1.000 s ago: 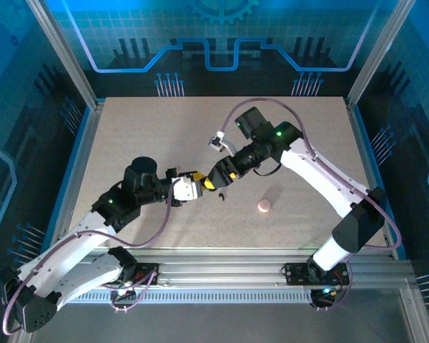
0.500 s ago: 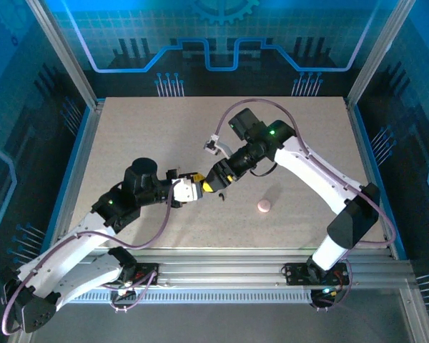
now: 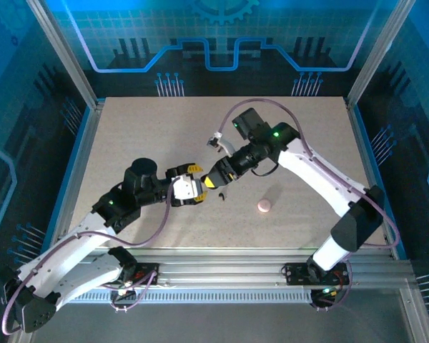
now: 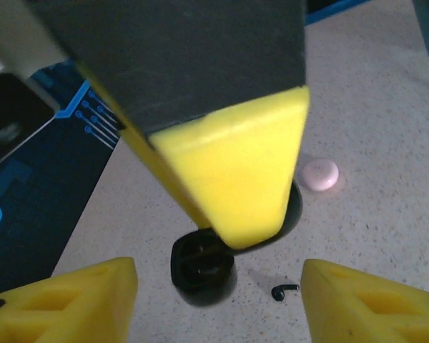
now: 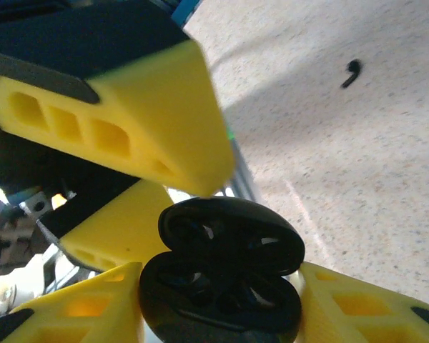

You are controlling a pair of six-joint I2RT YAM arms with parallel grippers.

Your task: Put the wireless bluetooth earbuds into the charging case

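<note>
Puck (image 4: 319,175) in left wrist view; open case (image 5: 222,275) in right hand (image 5: 225,304)

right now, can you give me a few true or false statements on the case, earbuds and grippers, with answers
1. The charging case is open. True.
2. The left gripper is clamped on the case. False: its fingers stand wide open, clear of it.
3. One earbud lies loose on the table. True.
4. The pink puck sits between the fingers of the right gripper. False: the case sits there; the puck lies on the table.
</note>
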